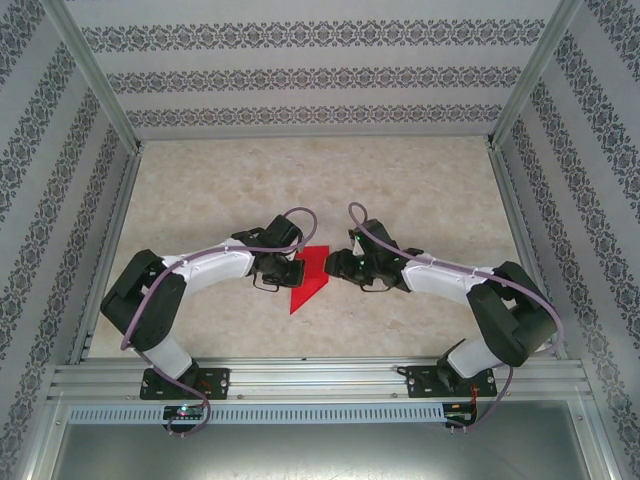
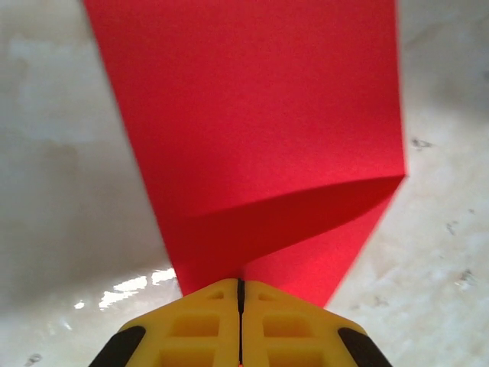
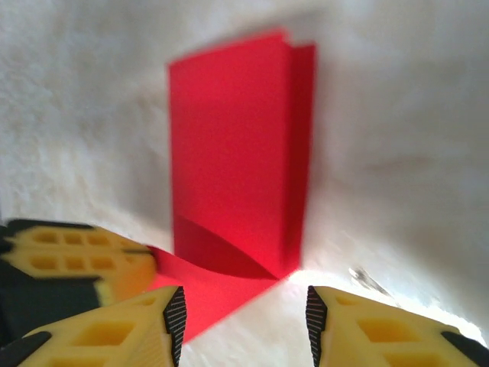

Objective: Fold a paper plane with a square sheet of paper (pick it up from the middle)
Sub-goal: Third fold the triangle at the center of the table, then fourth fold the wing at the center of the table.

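My left claw (image 2: 241, 287) pinches the thin bright red paper sheet (image 2: 252, 107) (folded in 2); my right claw (image 3: 244, 313) stands spread beside it.

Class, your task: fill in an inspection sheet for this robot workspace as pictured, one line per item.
Surface: beige marbled tabletop, lightly speckled.
Job's things: red paper, partly folded, at mid-table between the two claws.
Clutter: nothing seen.
Claws: left claw shut on the paper's edge; right claw open, facing the paper.
Cables: purple cables, one loop on either side of the paper.
Surroundings: patterned walls on three sides; aluminium frame rails along the near edge.
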